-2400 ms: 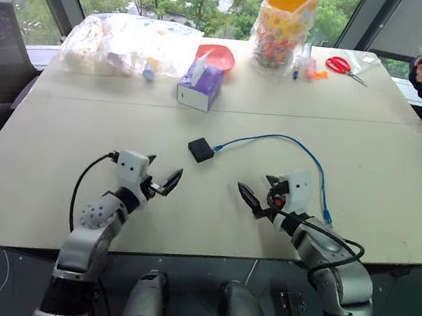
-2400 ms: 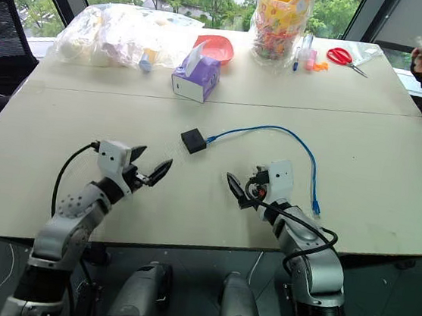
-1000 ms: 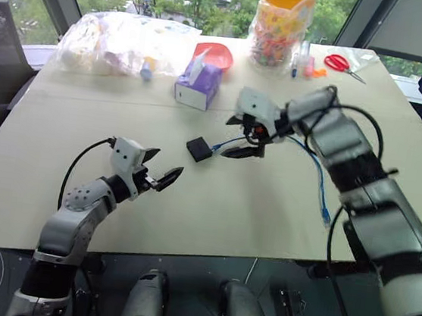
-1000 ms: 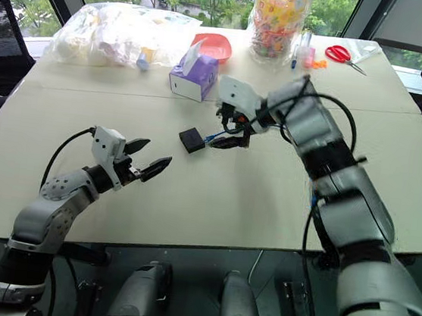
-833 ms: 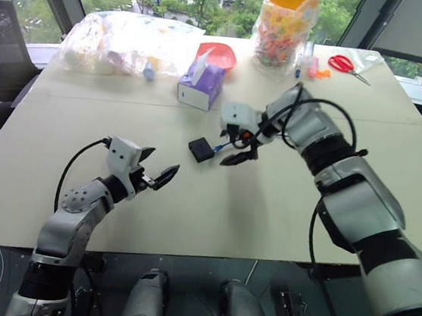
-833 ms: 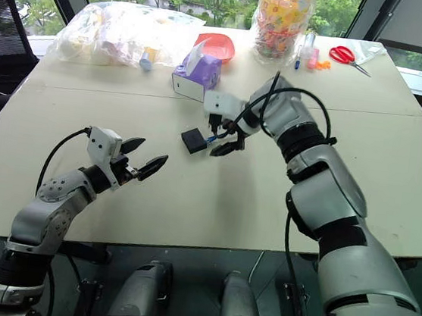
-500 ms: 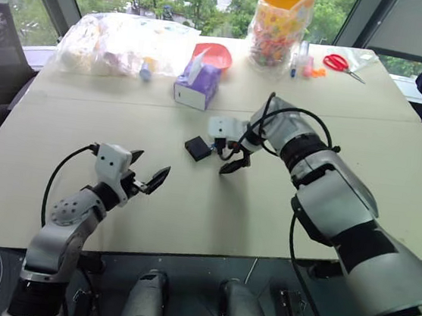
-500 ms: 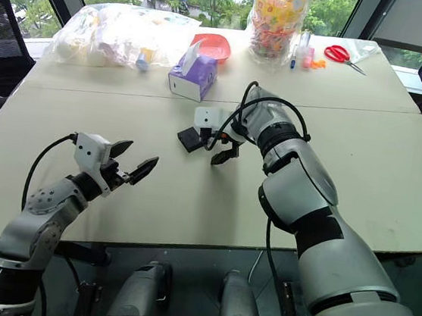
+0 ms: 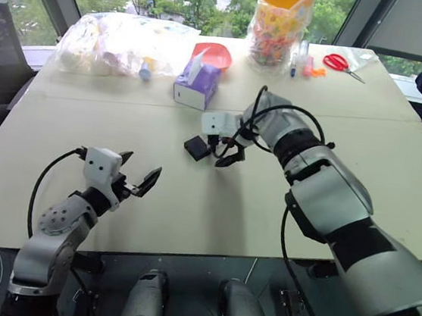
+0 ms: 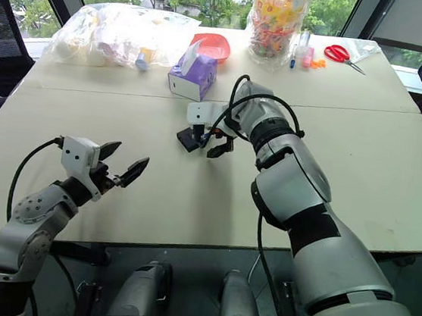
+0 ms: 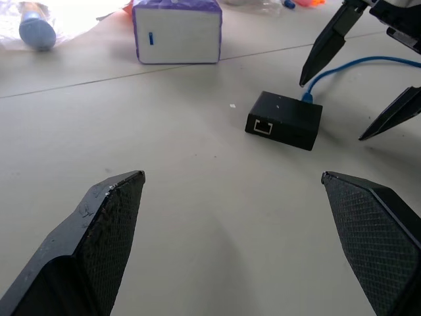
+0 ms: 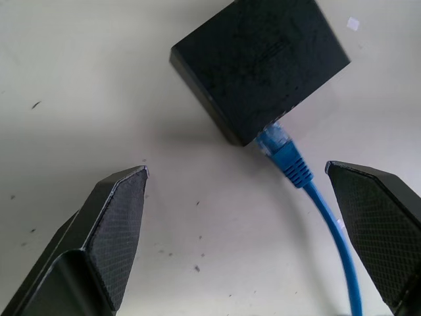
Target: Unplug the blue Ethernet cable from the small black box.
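My right gripper hangs over the black box mid-table, fingers spread wide around the plugged-in blue cable. My left gripper waits nearby, fingers apart, empty.

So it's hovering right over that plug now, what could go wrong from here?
The right pincer is open above the blue cable, which is still plugged into the little black box. Nothing holds the box down, and the left pincer is far off, so a pull may just drag the box along. The plug is small, so the fingers might close on the table or the box instead.
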